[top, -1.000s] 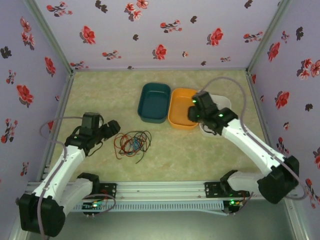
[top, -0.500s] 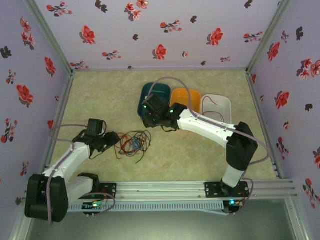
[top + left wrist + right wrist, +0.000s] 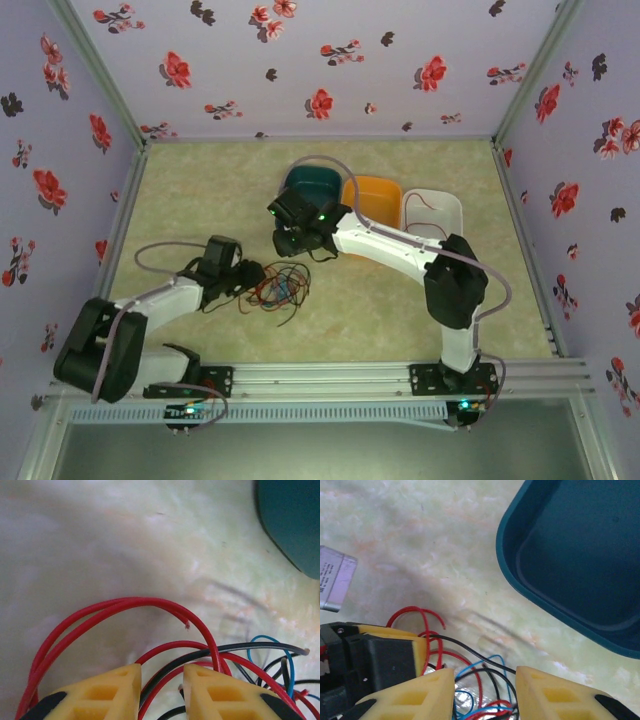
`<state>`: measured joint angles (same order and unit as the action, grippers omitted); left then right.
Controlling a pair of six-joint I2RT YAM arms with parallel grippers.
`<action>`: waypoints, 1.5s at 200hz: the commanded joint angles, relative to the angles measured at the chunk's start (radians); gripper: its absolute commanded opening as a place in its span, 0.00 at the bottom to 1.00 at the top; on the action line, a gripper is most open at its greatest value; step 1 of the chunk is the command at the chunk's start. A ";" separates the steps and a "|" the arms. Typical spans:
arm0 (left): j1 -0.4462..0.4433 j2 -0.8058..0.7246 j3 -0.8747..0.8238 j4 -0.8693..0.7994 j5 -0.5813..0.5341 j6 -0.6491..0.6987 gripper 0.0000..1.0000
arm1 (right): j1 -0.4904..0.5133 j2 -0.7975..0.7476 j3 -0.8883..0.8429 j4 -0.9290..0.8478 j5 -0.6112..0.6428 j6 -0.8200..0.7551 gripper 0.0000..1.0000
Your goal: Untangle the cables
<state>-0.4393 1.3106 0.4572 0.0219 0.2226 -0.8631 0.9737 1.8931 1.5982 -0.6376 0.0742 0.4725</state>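
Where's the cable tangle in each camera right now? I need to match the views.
Top external: cable tangle, left of centre on the table.
Left wrist: lower half of the picture.
Right wrist: bottom centre.
Shared landmark: teal tray, beyond the tangle.

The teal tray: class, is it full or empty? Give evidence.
Empty where visible: the teal tray has a bare floor in the right wrist view.
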 commanded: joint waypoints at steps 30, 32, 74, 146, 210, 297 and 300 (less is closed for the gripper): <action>-0.085 0.068 0.078 0.166 0.010 -0.042 0.28 | 0.006 -0.002 0.030 -0.084 0.048 0.003 0.35; -0.084 0.062 0.075 0.165 0.007 -0.045 0.28 | 0.006 -0.003 0.029 -0.084 0.049 0.003 0.35; -0.056 -0.184 0.071 -0.120 -0.192 -0.023 0.38 | 0.005 0.010 0.019 -0.059 0.028 -0.012 0.34; 0.159 -0.503 0.011 -0.454 -0.383 -0.062 1.00 | 0.029 0.159 0.121 -0.051 0.023 -0.130 0.35; 0.246 -0.582 -0.041 -0.462 -0.383 -0.108 1.00 | 0.036 0.311 0.246 -0.097 0.055 -0.191 0.38; 0.257 -0.572 -0.048 -0.433 -0.369 -0.097 1.00 | 0.034 0.472 0.417 -0.163 0.026 -0.222 0.30; 0.257 -0.573 -0.048 -0.430 -0.368 -0.097 1.00 | 0.035 0.474 0.420 -0.163 0.022 -0.222 0.29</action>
<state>-0.1913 0.7399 0.4232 -0.4198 -0.1318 -0.9524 1.0042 2.3375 1.9640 -0.7486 0.1043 0.2729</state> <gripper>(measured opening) 0.995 0.321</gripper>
